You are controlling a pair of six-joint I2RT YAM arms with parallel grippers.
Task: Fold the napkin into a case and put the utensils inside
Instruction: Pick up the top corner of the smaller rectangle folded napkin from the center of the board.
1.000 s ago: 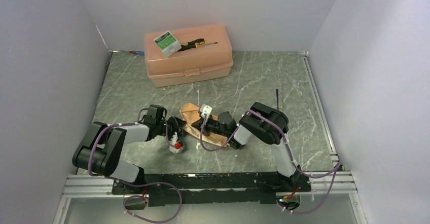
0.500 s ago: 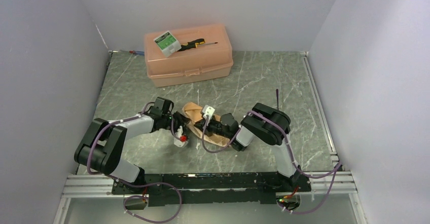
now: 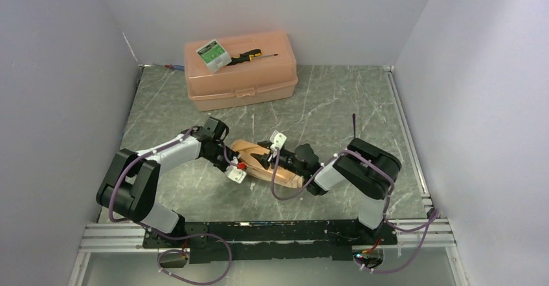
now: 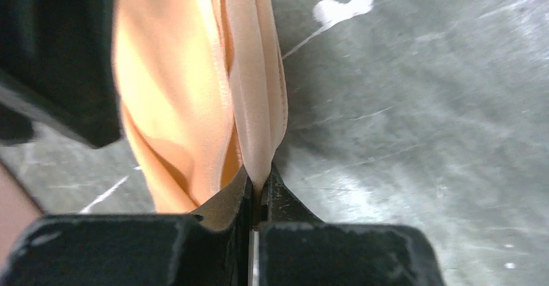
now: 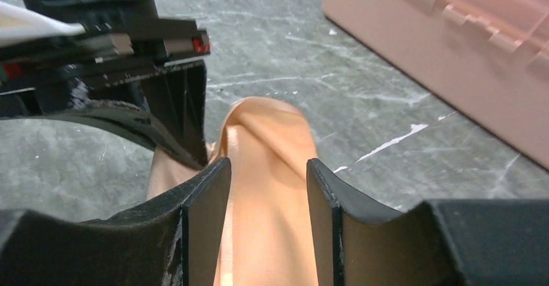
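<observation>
Left tool (image 4: 259,192) clamped on napkin (image 4: 188,92); right tool (image 5: 267,176) parted; both arms low, converging.

Place: a lab test cell — you are looking into plain pale walls (image 3: 272,1) boxing in a marbled grey-green tabletop (image 3: 336,105) on three sides. An aluminium rail (image 3: 110,237) is running along the near edge, carrying two bolted arm bases (image 3: 162,222) — purple cables (image 3: 406,225) are trailing.

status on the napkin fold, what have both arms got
Left gripper shut on napkin edge. Right gripper open, jaws straddling the napkin. Utensils not in sight; plastic box well back.
</observation>
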